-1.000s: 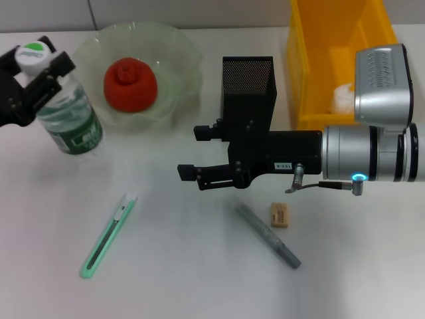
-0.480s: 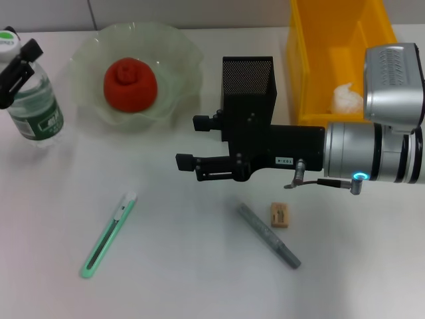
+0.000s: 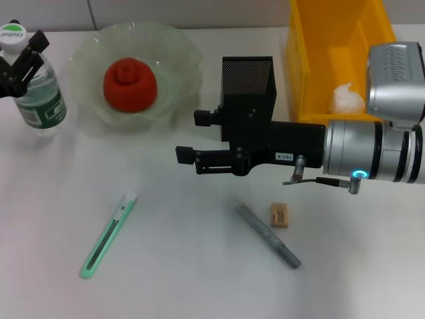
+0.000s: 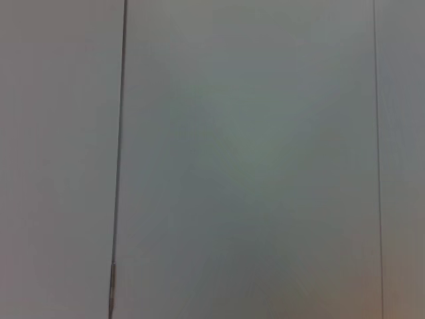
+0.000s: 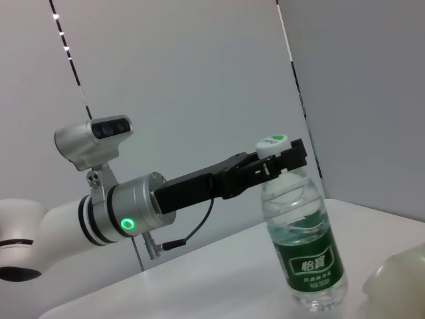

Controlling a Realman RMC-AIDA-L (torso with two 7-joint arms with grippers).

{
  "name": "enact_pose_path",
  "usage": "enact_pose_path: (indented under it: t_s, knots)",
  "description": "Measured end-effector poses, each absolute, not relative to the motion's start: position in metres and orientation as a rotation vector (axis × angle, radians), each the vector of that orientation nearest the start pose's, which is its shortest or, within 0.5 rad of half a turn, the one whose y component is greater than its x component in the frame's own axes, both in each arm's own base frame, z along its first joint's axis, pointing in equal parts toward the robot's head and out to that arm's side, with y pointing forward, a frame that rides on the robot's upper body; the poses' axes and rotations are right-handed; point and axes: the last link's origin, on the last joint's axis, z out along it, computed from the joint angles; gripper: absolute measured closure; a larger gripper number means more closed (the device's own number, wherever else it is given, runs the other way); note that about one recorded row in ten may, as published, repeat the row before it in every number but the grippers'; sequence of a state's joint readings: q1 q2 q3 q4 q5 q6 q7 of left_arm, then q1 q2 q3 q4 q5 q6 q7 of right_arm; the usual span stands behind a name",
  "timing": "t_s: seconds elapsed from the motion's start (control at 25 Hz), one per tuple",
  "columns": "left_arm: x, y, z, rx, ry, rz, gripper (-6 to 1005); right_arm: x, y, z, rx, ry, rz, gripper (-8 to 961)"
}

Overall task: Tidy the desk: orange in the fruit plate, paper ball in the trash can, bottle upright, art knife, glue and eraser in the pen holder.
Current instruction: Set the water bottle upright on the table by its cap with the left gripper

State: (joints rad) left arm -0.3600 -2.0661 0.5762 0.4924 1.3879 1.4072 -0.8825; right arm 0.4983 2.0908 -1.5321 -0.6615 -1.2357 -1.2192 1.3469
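Nearest on the worktop (image 3: 199, 279) lie knife (image 3: 107, 234), glue (image 3: 268, 235), eraser (image 3: 279, 215), untouched. Right hand (image 3: 188, 135) hovers released midway. Far left, left hand (image 3: 22, 58) grips upright bottle (image 3: 34, 86); release seems next.

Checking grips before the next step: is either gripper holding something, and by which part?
The left gripper holds the bottle by its neck, under the cap. The right gripper is open, holding nothing.
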Motion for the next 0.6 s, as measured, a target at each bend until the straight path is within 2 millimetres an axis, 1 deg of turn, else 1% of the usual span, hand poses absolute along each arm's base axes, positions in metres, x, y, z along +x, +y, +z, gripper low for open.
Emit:
enact_pose_path:
  t_s: [0.04, 0.4, 0.6]
  knots:
    - [-0.317, 0.328, 0.055, -1.96, -0.442, -0.91, 561, 0.183, 0.326, -0.079, -2.785, 0.546, 0.932, 105]
    - [-0.321, 0.338, 0.047, -1.946, -0.504, -0.872, 563, 0.185, 0.326, -0.08, -2.783, 0.559, 0.926, 105]
    - [-0.321, 0.339, 0.046, -1.948, -0.505, -0.862, 564, 0.185, 0.326, -0.081, -2.782, 0.563, 0.924, 105]
